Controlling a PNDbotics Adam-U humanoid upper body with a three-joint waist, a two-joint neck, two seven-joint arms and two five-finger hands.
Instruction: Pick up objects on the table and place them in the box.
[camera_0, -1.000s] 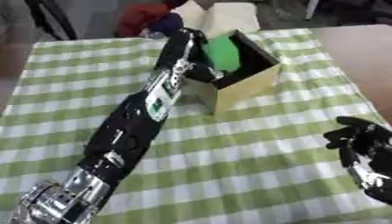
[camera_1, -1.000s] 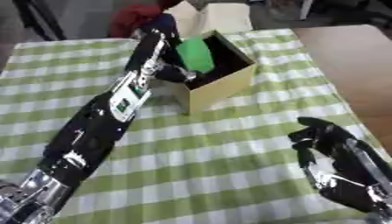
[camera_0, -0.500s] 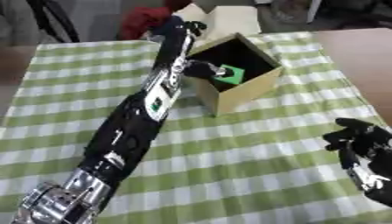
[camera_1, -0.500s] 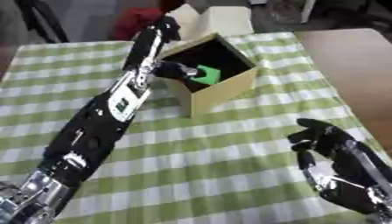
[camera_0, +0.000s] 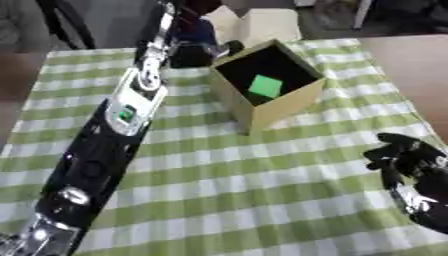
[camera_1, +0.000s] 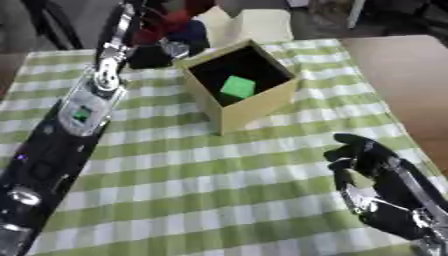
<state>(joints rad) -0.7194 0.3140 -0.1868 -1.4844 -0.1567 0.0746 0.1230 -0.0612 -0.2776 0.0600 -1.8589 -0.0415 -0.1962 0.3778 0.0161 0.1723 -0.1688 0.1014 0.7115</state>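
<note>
- Right now my left hand (camera_0: 203, 51) is far out at the back of the table, just left of the tan cardboard box (camera_0: 282, 107). It looks dark and blurry there, so I cannot tell if its fingers are bent or straight, or if they hold anything.
- My long black left arm (camera_0: 114, 135) reaches across the cloth from the near left corner up to that spot.
- My right hand (camera_1: 372, 162) rests near the bottom right corner, fingers loose and a bit curled, holding nothing.
- Inside the open box lies a small bright green block (camera_0: 265, 86), down on the dark bottom.
- Under the box is the green and white checked tablecloth (camera_0: 236, 185), which covers the table.
</note>
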